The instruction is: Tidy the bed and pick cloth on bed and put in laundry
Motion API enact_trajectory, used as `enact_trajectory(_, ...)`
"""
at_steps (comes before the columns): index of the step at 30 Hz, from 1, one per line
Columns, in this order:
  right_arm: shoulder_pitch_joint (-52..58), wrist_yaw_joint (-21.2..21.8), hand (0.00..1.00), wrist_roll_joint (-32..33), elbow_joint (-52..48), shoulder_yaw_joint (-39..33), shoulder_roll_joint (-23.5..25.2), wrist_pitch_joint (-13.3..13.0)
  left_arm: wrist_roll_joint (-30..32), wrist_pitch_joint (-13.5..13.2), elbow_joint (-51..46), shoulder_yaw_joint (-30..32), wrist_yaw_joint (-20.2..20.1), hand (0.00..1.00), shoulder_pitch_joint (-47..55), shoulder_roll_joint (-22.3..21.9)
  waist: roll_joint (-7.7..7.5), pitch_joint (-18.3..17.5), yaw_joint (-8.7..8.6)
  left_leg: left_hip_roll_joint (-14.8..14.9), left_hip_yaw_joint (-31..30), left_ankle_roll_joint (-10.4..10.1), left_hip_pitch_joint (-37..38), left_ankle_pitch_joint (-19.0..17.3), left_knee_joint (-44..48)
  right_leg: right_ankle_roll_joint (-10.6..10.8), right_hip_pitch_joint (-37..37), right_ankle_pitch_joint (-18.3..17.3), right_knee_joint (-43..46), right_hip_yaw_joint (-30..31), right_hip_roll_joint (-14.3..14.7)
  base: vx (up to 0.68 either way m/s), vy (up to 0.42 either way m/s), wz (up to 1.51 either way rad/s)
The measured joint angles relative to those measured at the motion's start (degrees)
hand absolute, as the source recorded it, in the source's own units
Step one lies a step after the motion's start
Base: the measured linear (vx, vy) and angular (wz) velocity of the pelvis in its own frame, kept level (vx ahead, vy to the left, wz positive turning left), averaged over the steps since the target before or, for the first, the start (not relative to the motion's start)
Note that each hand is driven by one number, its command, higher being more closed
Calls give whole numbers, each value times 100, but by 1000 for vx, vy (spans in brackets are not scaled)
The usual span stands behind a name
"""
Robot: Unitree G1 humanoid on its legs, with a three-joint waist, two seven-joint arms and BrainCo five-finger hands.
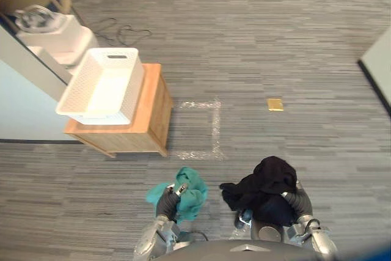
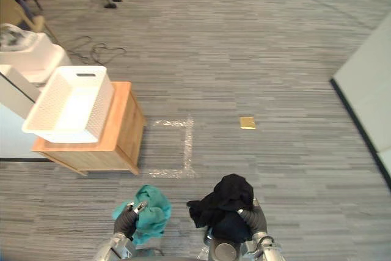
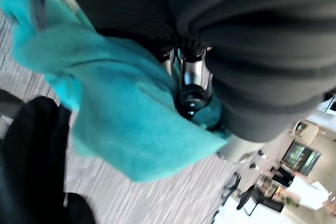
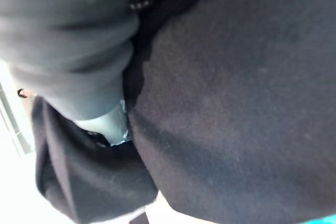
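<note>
Low in the head views, the left hand [image 1: 167, 203] was clenched round the teal cloth [image 1: 190, 192]. The black cloth [image 1: 269, 178] lay heaped over the right hand [image 1: 299, 203], its closure indeterminable. Recommended: bring both well above the white basket [image 1: 133, 93] before releasing.

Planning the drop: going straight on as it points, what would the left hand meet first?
The way looks free; basket and table lie left of it, though depth is unclear.
</note>
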Motion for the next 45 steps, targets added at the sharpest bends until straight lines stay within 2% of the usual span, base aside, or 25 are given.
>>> enact_trajectory(1, 20, -9, 100, 2, 8, 24, -13, 4, -1, -7, 89, -2, 4, 100, 14, 18, 15, -47, -8, 22, -19, -67, 9, -48, 49, -188, 50, -226, 50, 10, 32, 287, -230, 22)
enact_trajectory(2, -26, -34, 100, 2, 26, 34, -50, 25, 1, -5, 198, -20, 38, 100, 12, -24, 191, -76, -4, 217, 11, -109, 5, -87, 144, -190, 57, -333, 156, -101, 167, 301, -225, 5)
enact_trajectory(4, -52, -66, 100, -9, 23, 21, -25, 130, -4, -19, 180, -48, 62, 100, 22, -75, 227, -101, -52, 394, 3, -182, -407, 74, 889, -121, 34, -922, 269, -158, 288, 323, -291, -5)
enact_trajectory(5, -47, -71, 100, -11, 23, 20, -25, 142, -6, -25, 178, -49, 63, 100, 22, -78, 227, -102, -50, 415, 3, -194, -471, 104, 1011, -127, 46, -939, 254, -162, 303, 263, -302, -8)
enact_trajectory(6, 5, -130, 100, 71, 25, 1, -10, 242, -2, -65, 168, -105, 55, 100, 22, -109, 238, -101, -61, 619, 9, -269, -969, 554, 2030, -153, 244, -988, -8, -215, 474, 199, -226, -8)
enact_trajectory(8, 69, 52, 100, 204, 208, -22, 21, -250, 6, -131, 164, -162, 51, 100, 26, -148, 260, -88, -48, 813, -1, -281, -1502, 1101, 3108, -172, 587, -997, -421, -250, 647, 206, -199, -5)
enact_trajectory(11, 130, 205, 100, 397, 217, -304, 60, 406, -40, -242, 42, -134, 43, 100, 106, -192, 235, -19, -59, 851, 191, -72, -2355, 600, 4851, -162, 1456, -973, -1160, -305, 841, 243, -106, 1)
enact_trajectory(14, 156, 233, 100, 490, 272, -352, -94, 610, -85, -262, -458, 19, 30, 100, 231, -194, 336, -14, -18, 744, 657, 136, -2683, 227, 4289, -144, 2118, -936, -1704, -469, 947, 252, -36, -7)
enact_trajectory(17, 165, 232, 100, 492, -2, -393, -132, 776, -293, -216, -797, 186, 74, 100, 302, -205, 337, -18, -14, 421, 1145, 232, -2833, 32, 2882, -176, 2522, -801, -2151, -494, 947, 303, 42, -3)
enact_trajectory(20, 258, 146, 100, 490, -617, -414, -166, 792, -302, -30, -1003, 188, 307, 100, 279, -238, 327, -17, -27, 170, 1885, 407, -2694, 234, 1427, -75, 2924, -635, -2308, -680, 832, 388, 133, 20)
enact_trajectory(22, 363, 111, 100, 488, -974, -413, -247, 789, -308, 73, -1139, 120, 444, 100, 275, -246, 292, -34, -25, 68, 2523, 587, -2558, 762, 589, 228, 3197, -721, -2305, -823, 706, 443, 210, 40)
enact_trajectory(23, 399, 47, 100, 482, -1192, -408, -343, 788, -343, 112, -1210, 34, 531, 100, 292, -223, 237, -98, -10, 9, 3020, 1318, -2424, 1251, 381, 590, 3485, -920, -2252, -928, 554, 490, 243, 45)
enact_trajectory(25, 371, -14, 100, 483, -1265, -359, -297, 789, -389, 115, -1223, 25, 557, 100, 292, -219, 73, -217, -2, -114, 3063, 1437, -2454, 1117, 565, 748, 3515, -959, -2215, -950, 384, 330, 164, 28)
enact_trajectory(26, 322, -31, 100, 482, -1389, -234, -279, 788, -480, 112, -1244, 27, 557, 100, 279, -217, -17, -210, 101, -117, 3120, 1584, -2462, 889, 806, 851, 3594, -910, -2216, -943, 307, 315, 157, 8)
enact_trajectory(28, 253, -42, 100, 435, -1530, -25, -265, 789, -516, 117, -1248, 14, 644, 100, 283, -216, -131, -231, 245, -130, 3104, 1571, -2328, 420, 1186, 1055, 3713, -896, -1816, -925, 157, 484, 237, 15)
enact_trajectory(30, 205, -144, 100, 425, -1556, 114, -262, 790, -505, 125, -1282, -19, 663, 100, 292, -207, -179, -244, 287, -276, 2933, 1448, -2030, 154, 1173, 1099, 3483, -901, -512, -912, -224, 342, 186, 46)
enact_trajectory(31, 207, -229, 100, 373, -1559, 273, -229, 792, -447, 126, -1370, -8, 672, 100, 309, -109, -337, -315, 289, -591, 2667, 1386, -1797, 52, 922, 889, 2963, -593, 944, -702, -714, 278, 138, 74)
enact_trajectory(32, 200, -257, 100, 366, -1555, 325, -204, 793, -440, 127, -1410, -14, 675, 100, 300, -77, -397, -319, 266, -677, 2569, 1395, -1716, 31, 845, 782, 2766, -502, 1491, -569, -862, 265, 72, 102)
enact_trajectory(33, 195, -270, 100, 307, -1555, 396, -173, 795, -408, 128, -1432, -16, 683, 100, 281, -20, -449, -294, 218, -787, 2317, 1412, -1547, -6, 788, 729, 2418, -676, 2367, -304, -1023, 315, 11, 130)
enact_trajectory(34, 194, -306, 100, 244, -1555, 464, -145, 796, -293, 134, -1433, -18, 798, 100, 312, 40, -384, -255, 171, -785, 1944, 1403, -1239, -27, 681, 660, 2102, -939, 2863, -115, -967, 305, -16, 132)
enact_trajectory(38, 206, -294, 100, 231, -1557, 680, -142, 796, -282, 131, -1452, -14, 974, 100, 330, 174, -361, -235, 181, -741, 1277, 1305, -864, -88, 465, 521, 1473, -1185, 2383, 132, -655, 181, -101, 101)
enact_trajectory(41, 207, -256, 100, 235, -1578, 795, -144, 788, -284, 215, -1449, -20, 1045, 100, 329, 252, -359, -235, 155, -583, 440, 1119, -772, -159, 440, 553, 974, -1165, 903, 581, -57, 188, -232, 135)
enact_trajectory(42, 248, -265, 100, 255, -1647, 854, -143, 786, -259, 230, -1443, -30, 1037, 100, 336, 258, -356, -234, 116, -525, 25, 1010, -787, -163, 419, 698, 850, -1004, 124, 1087, 267, 246, -307, 137)
enact_trajectory(44, 354, -272, 100, 276, -1845, 916, -141, 705, -223, 218, -1436, -87, 1017, 100, 421, 276, -445, -278, 72, -600, -574, 765, -851, -203, 396, 927, 829, -547, -1102, 1938, 475, 294, -352, 184)
enact_trajectory(45, 394, -268, 100, 281, -1904, 973, -140, 620, -174, 211, -1368, -147, 1015, 100, 534, 332, -483, -333, 69, -661, -936, 566, -847, -293, 419, 914, 906, -3, -1144, 2075, 451, 344, -385, 168)
